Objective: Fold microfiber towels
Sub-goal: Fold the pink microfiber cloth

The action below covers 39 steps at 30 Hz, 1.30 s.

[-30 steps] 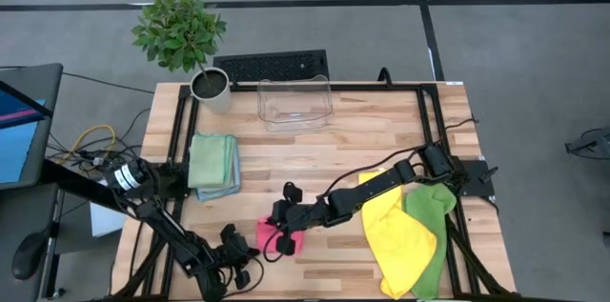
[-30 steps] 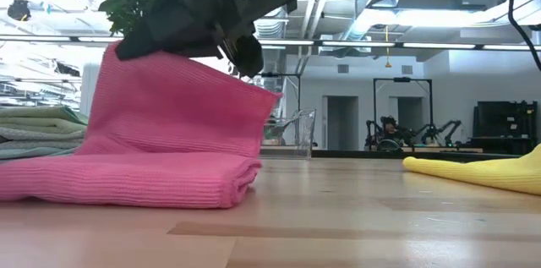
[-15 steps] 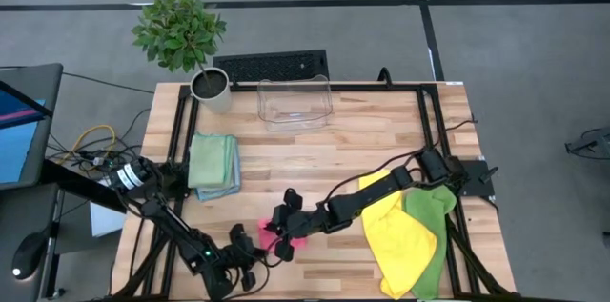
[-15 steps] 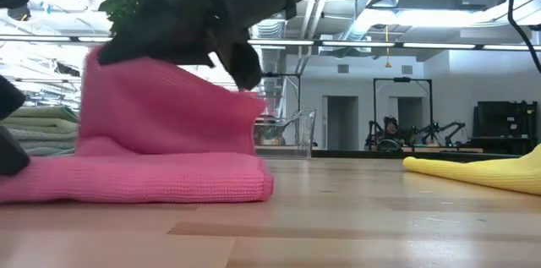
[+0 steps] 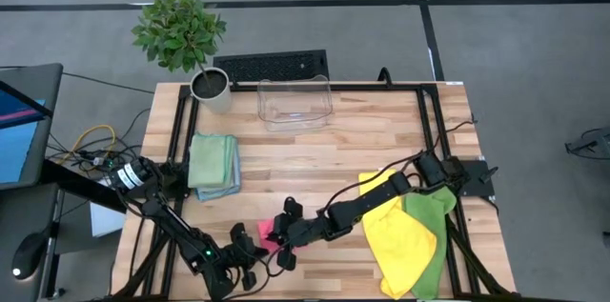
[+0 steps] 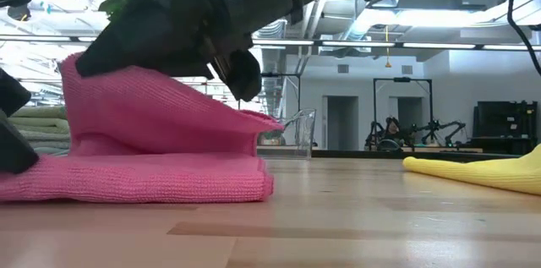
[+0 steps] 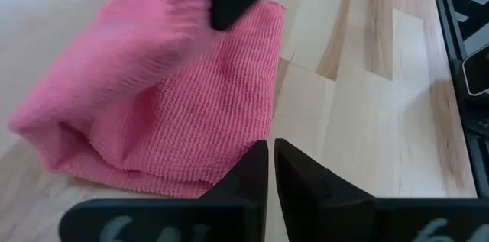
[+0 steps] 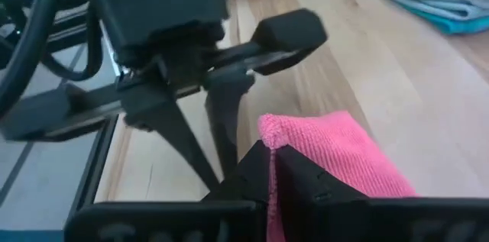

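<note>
Here, a pink towel (image 5: 270, 233) is seen near the front edge of the wooden table (image 5: 381, 140), between the two grippers, already doubled over so that one layer lies flat on the wood. Its upper layer is held up in the right gripper (image 5: 276, 241), whose fingers are closed together on a raised pink edge in the right wrist view (image 8: 269, 167); in the low view that layer is lifted at one side and slopes down to the fold (image 6: 161, 145). The left gripper (image 5: 240, 248) is placed just beside the towel at the table's front left, with its two fingers (image 7: 252, 173) pressed together on nothing, their tips set at the towel's near edge (image 7: 153, 120); whether they touch the cloth cannot be told. A stack of folded towels (image 5: 213, 164), pale green on top with blue beneath, is laid at the left side of the table, well apart from the pink one. At the right side a yellow towel (image 5: 398, 231) is spread unfolded, partly overlapping a lime green towel (image 5: 434, 235), and the right arm is stretched across them. A clear bin (image 5: 294, 102) is set at the back edge, with a potted plant (image 5: 181, 35) at the back left corner and a keyboard (image 5: 271, 65) behind the table.
</note>
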{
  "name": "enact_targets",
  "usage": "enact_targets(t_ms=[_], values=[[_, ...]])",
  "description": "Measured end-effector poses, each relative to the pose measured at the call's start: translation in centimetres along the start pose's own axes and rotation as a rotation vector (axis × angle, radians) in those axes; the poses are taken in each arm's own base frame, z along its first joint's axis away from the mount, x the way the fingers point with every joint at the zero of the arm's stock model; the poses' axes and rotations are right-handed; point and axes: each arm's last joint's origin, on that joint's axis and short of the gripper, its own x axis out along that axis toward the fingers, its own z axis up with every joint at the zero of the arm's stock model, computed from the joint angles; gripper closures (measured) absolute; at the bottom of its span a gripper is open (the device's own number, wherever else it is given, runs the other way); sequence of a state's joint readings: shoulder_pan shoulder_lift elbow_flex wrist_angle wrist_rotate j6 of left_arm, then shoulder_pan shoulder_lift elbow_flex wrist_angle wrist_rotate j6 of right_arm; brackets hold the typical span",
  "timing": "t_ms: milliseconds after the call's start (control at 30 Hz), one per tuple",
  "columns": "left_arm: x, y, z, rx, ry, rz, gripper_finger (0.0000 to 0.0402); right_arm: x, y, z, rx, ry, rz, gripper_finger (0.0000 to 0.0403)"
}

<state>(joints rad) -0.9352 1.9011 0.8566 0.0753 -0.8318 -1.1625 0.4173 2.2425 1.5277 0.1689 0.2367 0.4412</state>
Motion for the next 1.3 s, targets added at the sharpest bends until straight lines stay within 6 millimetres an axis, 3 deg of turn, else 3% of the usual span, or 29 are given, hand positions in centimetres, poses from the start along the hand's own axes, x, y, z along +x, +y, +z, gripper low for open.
enact_targets(t_ms=[300, 800, 1000, 1133, 1300], values=[[0.0, 0.1, 0.2, 0.005, -0.029, 0.014, 0.0385, 0.0, 0.3, -0.1, -0.015, 0.024, 0.070, 0.0347], [0.6, 0.3, 0.7, 0.018, -0.038, 0.034, 0.0385, -0.1, 1.3, 0.1, -0.087, -0.005, 0.161, 0.0217], [0.3, 0.1, 0.3, 0.030, 0.006, 0.003, 0.0385, -0.9, 2.5, -0.1, -0.199, -0.097, 0.010, 0.0224], [-0.1, -0.1, -0.1, 0.014, 0.042, -0.024, 0.0384, -1.1, 2.2, -2.1, -0.199, -0.168, -0.014, 0.0238], [-0.7, -0.5, -0.3, -0.010, 0.066, -0.054, 0.0385, -1.6, 0.3, -5.0, -0.134, -0.270, -0.058, 0.0261]])
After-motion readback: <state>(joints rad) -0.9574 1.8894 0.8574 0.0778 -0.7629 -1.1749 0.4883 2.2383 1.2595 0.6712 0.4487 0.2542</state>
